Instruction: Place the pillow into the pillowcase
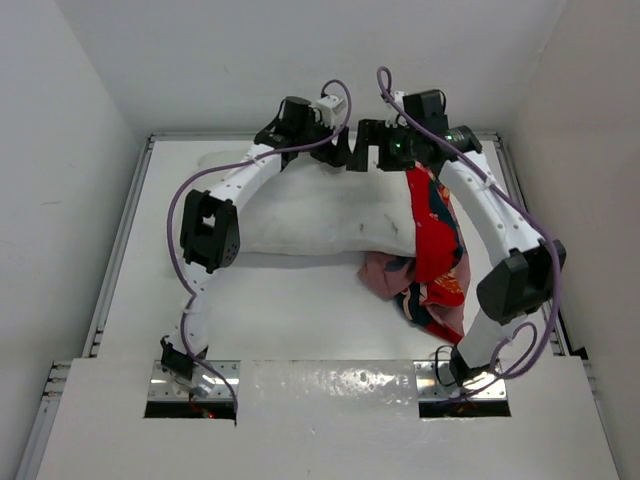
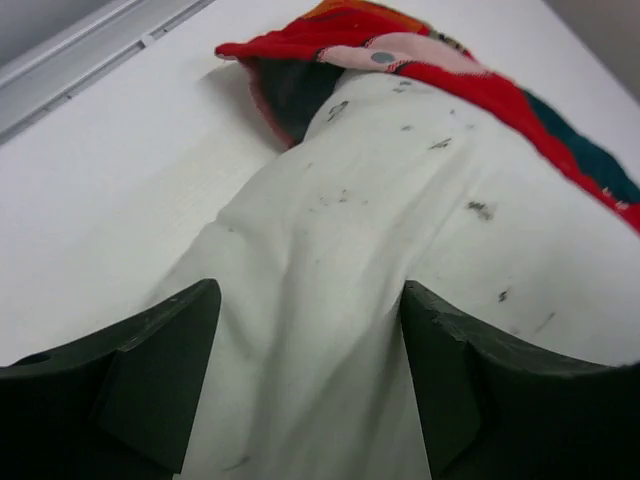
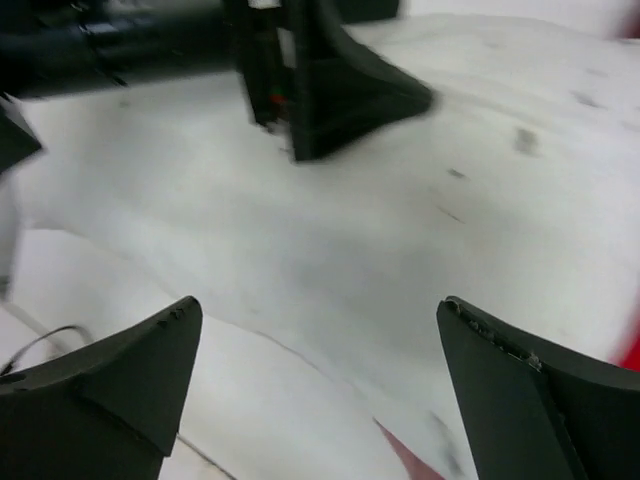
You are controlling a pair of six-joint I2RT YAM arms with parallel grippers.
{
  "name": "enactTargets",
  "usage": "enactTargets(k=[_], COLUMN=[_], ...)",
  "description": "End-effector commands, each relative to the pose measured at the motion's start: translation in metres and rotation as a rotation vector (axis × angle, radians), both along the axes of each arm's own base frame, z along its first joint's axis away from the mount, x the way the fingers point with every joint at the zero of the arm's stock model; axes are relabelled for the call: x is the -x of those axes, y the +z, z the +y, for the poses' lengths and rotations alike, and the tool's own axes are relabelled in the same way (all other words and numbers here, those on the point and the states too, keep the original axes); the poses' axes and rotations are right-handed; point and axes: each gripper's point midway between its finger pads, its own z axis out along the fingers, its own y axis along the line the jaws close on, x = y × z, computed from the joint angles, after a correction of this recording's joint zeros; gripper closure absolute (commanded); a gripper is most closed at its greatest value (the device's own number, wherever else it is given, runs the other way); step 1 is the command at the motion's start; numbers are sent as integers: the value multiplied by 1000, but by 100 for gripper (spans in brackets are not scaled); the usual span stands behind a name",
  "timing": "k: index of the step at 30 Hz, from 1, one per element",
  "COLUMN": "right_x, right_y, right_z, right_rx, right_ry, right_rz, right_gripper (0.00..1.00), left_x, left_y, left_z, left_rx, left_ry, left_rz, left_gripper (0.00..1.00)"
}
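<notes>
The pillow [image 1: 310, 210] is a plump white cushion with dark specks lying across the back of the table. Its right end sits inside the pillowcase [image 1: 440, 245], red with teal print, whose pale pink inside [image 1: 385, 275] bunches at the front. My left gripper [image 1: 338, 152] is at the pillow's far edge; in the left wrist view it [image 2: 308, 300] is open, with a fold of pillow [image 2: 380, 200] between its jaws and the pillowcase mouth [image 2: 400, 55] ahead. My right gripper [image 1: 368, 155] is beside it, open [image 3: 320, 310] over the pillow's edge [image 3: 400, 220].
The white table [image 1: 280, 310] has a metal rail [image 1: 120, 250] along its left side and white walls around it. Purple cables [image 1: 175, 230] loop off both arms. The left gripper's finger [image 3: 340, 90] shows close ahead in the right wrist view.
</notes>
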Motion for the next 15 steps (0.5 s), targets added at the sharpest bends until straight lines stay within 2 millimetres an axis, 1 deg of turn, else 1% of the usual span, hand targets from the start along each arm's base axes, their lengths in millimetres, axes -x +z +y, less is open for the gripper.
enactTargets(k=[1, 2, 3, 4, 5, 6, 7, 8, 9, 10, 11, 12, 13, 14, 15], right_x=[27, 38, 48, 53, 68, 77, 76, 86, 91, 90, 97, 99, 101, 106, 109], right_y=[25, 7, 8, 1, -28, -27, -31, -53, -54, -58, -72, -77, -80, -91, -96], right_z=[-55, -64, -75, -80, -86, -89, -93, -98, -102, -106, -112, -114, -116, -119, -121], right_rx=[207, 248, 276, 280, 298, 272, 256, 261, 252, 245, 261, 268, 272, 284, 288], right_ry=[-95, -106, -137, -146, -146, -173, -201, -219, -235, -257, -272, -276, -283, -287, -280], right_rz=[-71, -28, -37, -31, 34, 30, 19, 65, 58, 53, 79, 87, 84, 104, 107], right_gripper=[1, 1, 1, 18, 45, 71, 91, 87, 71, 55, 46, 44, 44, 46, 50], left_x=[-1, 5, 21, 29, 41, 64, 73, 82, 114, 124, 138, 163, 173, 183, 195], left_y=[78, 86, 99, 105, 106, 101, 96, 88, 67, 56, 47, 30, 24, 19, 10], left_z=[15, 16, 15, 15, 12, 10, 10, 11, 6, 5, 4, 2, 0, -3, -8], left_rx=[-50, -62, -64, -102, -116, -161, -236, -304, -364, -420, -447, -461, -461, -448, -452], left_ry=[-90, -120, -180, -252, -319, -382, -460, -491, -581, -656, -704, -779, -824, -851, -881], left_rz=[-283, -308, -312, -367, -377, -334, -397, -396, -321, -341, -320, -251, -247, -223, -193], left_gripper=[29, 30, 37, 44, 52, 59, 60, 60, 55, 51, 46, 38, 36, 30, 23])
